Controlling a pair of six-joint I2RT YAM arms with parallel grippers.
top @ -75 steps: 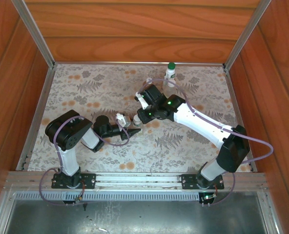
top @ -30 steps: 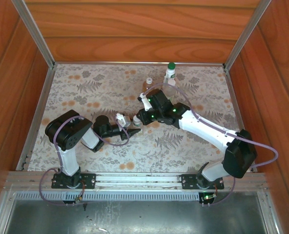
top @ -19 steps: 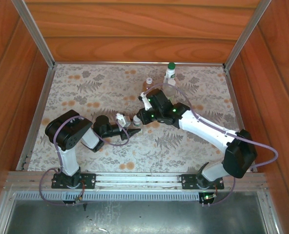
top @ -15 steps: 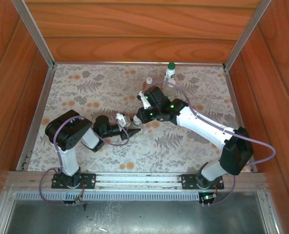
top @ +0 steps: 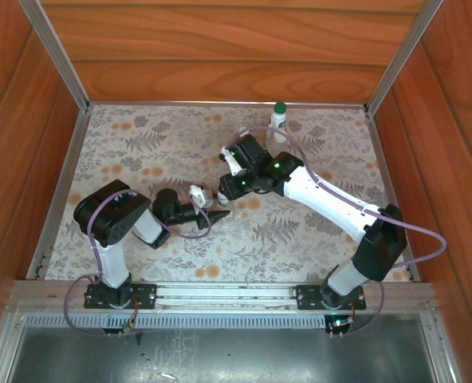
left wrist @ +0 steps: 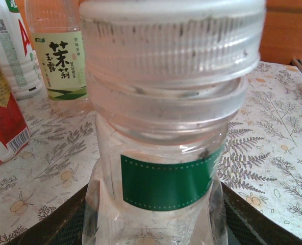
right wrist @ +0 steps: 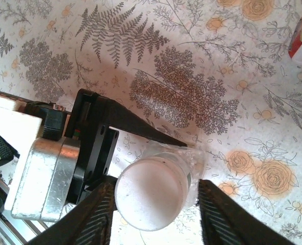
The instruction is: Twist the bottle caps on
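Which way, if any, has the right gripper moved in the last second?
Yes: the right gripper has swung slightly to the left.

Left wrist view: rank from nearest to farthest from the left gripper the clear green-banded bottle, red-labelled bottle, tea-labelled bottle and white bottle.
1. Clear plastic bottle with green band: centre, between the left gripper's fingers.
2. Red-labelled bottle: left edge, a little behind.
3. Tea bottle with pale green label and white bottle, back left: too close to call.
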